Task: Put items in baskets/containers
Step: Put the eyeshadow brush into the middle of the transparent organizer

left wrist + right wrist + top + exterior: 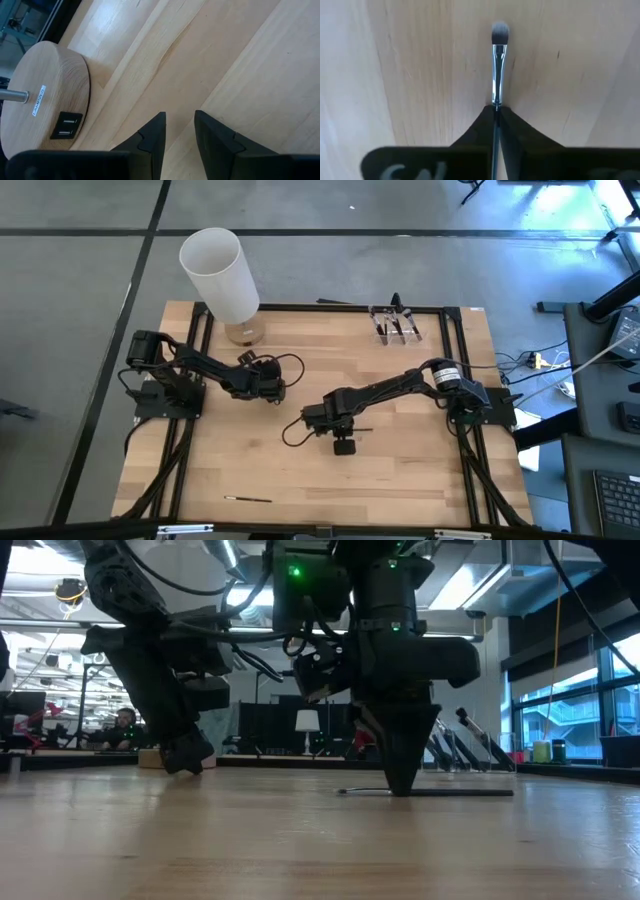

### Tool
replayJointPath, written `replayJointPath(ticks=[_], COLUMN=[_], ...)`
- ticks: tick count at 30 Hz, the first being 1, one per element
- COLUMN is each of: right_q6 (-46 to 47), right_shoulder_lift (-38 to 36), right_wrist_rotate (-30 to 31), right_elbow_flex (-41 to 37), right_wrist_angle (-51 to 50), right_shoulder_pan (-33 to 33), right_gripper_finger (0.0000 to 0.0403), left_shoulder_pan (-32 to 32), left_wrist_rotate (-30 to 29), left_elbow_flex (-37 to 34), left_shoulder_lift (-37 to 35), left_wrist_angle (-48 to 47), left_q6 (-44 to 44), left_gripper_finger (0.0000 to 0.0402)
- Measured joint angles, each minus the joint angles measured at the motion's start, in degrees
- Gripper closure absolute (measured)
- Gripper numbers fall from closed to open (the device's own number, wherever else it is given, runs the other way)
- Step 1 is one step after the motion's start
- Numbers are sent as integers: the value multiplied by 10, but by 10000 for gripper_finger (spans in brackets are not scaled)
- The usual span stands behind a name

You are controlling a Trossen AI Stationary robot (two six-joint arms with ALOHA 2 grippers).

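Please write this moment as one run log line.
right gripper: shut on makeup brush, on table | left gripper: idle, open | clear holder: far

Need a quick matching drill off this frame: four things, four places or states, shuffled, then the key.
Things:
1. right gripper
2. left gripper
3. clear holder
4. lone brush

Places or states:
A. lying alone near the table's front edge
B. at the table's back edge, brushes already inside
C. fingers apart, holding nothing, beside the round wooden base
D. down at the tabletop mid-table, closed on a brush

Pairs: 1-D, 2-C, 3-B, 4-A
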Motion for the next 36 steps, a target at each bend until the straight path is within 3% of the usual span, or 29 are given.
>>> replayJointPath(ticks=[9,19,25,30,36], right_q6=[8,40,58,105,136], right_shoulder_lift=[4,10,-10,-90,-292], right_wrist_rotate=[65,52,68,146,219], right_elbow_flex=[79,202,219,161,-42], right_wrist_angle=[-68,-70,-101,-134,-34], right_shoulder_pan=[1,-8,-11,-24,-80], right_gripper_finger=[383,382,380,372,371], left_shoulder_pan=[0,-11,-12,-17,-35], left_wrist_rotate=[0,-4,-5,-9,-19], left_elbow_flex=[0,0,0,0,-1], left_shoulder_lift=[0,1,0,0,1], left_wrist_angle=[-1,-6,-28,-40,-54], left_q6=[8,9,-2,-11,-25], left_gripper_finger=[300,300,300,300,300])
